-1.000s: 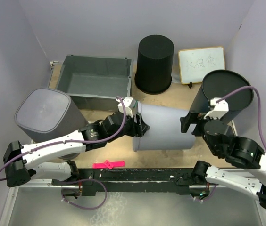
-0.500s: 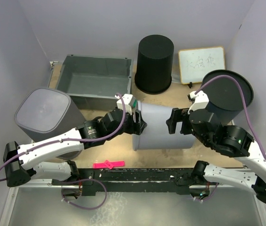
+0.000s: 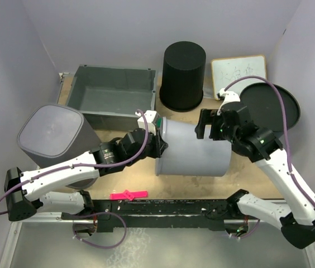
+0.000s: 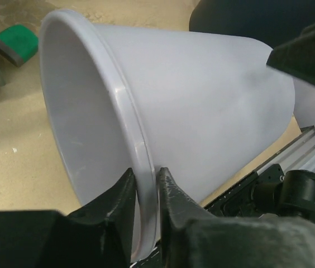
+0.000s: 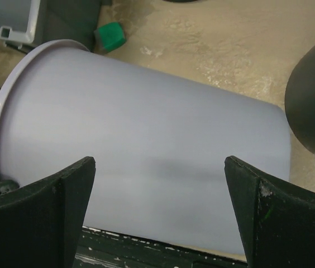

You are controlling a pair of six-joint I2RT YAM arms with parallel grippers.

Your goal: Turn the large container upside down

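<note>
Large container (image 3: 194,149) lies on its side mid-table, mouth to the left, closed base to the right. Not yet inverted.

Left hand (image 4: 145,178): nearly closed, pinching the rim, one finger inside the mouth and one on the outer wall. Judgement: the rim is the only thin edge on offer, so it serves as the handle for swinging the mouth down.

Right hand (image 3: 210,124): spread wide, holding nothing, poised over the far upper side of the body near the base end. Contact cannot be told from the wrist view. Judgement: placed to steady or push the base over, since the body is too broad to pinch.

Surroundings:
- Black round bin (image 3: 272,109) just right of the base. Little room on that side.
- Inverted black bin (image 3: 183,75) and whiteboard (image 3: 239,75), far side.
- Open grey crate (image 3: 113,95) far left, with a green block (image 5: 110,35) near the rim.
- Grey square bin (image 3: 54,134) at left, beside the left arm.
- Pink object (image 3: 128,194) on the near table (image 3: 247,181) edge.

Judgement: the crate and green block crowd the mouth end.
</note>
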